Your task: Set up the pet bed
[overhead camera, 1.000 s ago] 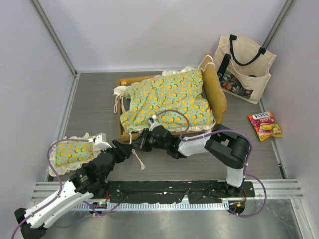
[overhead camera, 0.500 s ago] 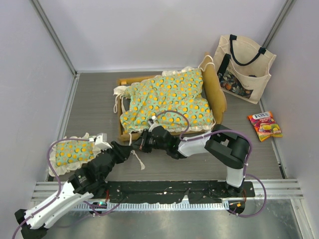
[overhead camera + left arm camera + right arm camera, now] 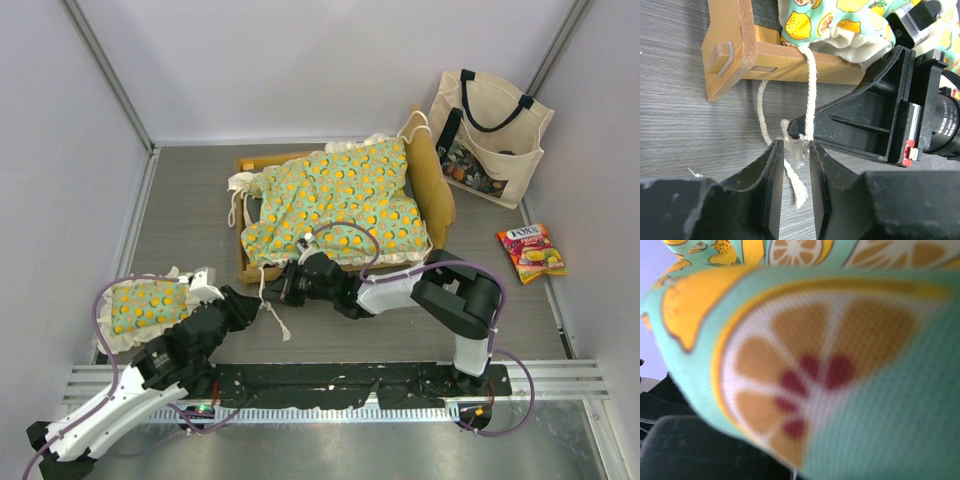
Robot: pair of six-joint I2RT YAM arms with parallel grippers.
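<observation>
The pet bed's light-wood frame (image 3: 243,270) (image 3: 740,45) stands mid-table, its curved headboard (image 3: 435,195) at the right. The green orange-print cushion (image 3: 340,200) lies rumpled over it. A cream tie cord (image 3: 811,85) hangs from the cushion's corner over the frame rail. My right gripper (image 3: 287,284) (image 3: 792,123) is shut on the cord near its frayed knot. My left gripper (image 3: 262,306) (image 3: 795,144) has both fingertips beside that knot; its jaws stand a little apart with the cord's loose end between them. Cushion fabric (image 3: 840,365) fills the right wrist view, hiding that gripper's fingers.
A small matching ruffled pillow (image 3: 145,305) lies at the near left by the left arm. A cream tote bag (image 3: 490,135) stands at the back right, and a candy packet (image 3: 531,250) lies in front of it. Grey walls enclose the table.
My left gripper's jaws have narrowed around the cord's end. The right arm and the cushion have not moved.
</observation>
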